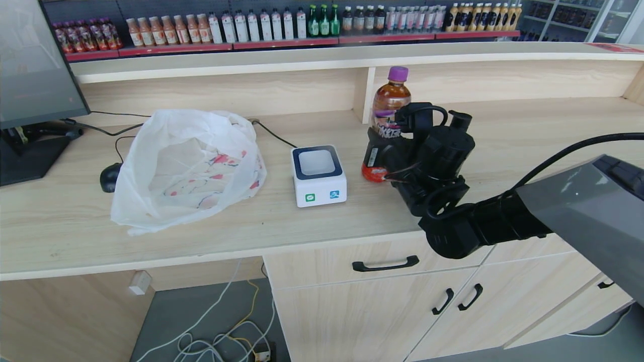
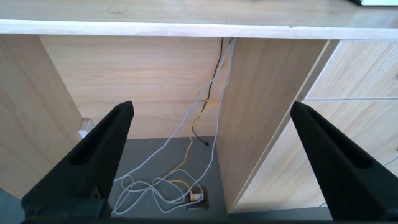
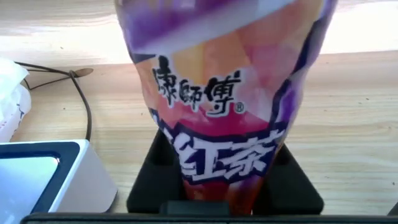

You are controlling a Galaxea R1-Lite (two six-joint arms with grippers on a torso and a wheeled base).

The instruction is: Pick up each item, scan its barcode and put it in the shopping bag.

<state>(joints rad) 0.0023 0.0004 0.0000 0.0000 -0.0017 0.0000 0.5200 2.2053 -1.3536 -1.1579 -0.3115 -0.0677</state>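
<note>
A tea bottle [image 1: 390, 103] with a purple cap and a red-and-purple label stands upright on the wooden counter [image 1: 282, 221], just right of the white barcode scanner [image 1: 318, 175]. My right gripper [image 1: 378, 153] is shut on the bottle's lower half; the label [image 3: 227, 93] sits close between the black fingers [image 3: 152, 177]. The scanner's corner [image 3: 43, 171] lies beside it. A white plastic shopping bag [image 1: 186, 166] sits open on the counter left of the scanner. My left gripper [image 2: 211, 168] hangs below the counter's edge, open and holding nothing.
A monitor [image 1: 35, 60] and a black mouse [image 1: 108, 177] are at the counter's far left, with cables running behind the bag. A raised shelf [image 1: 352, 58] backs the counter. Drawers and cupboard doors [image 1: 385, 264] are below; loose cables [image 2: 180, 180] lie on the floor.
</note>
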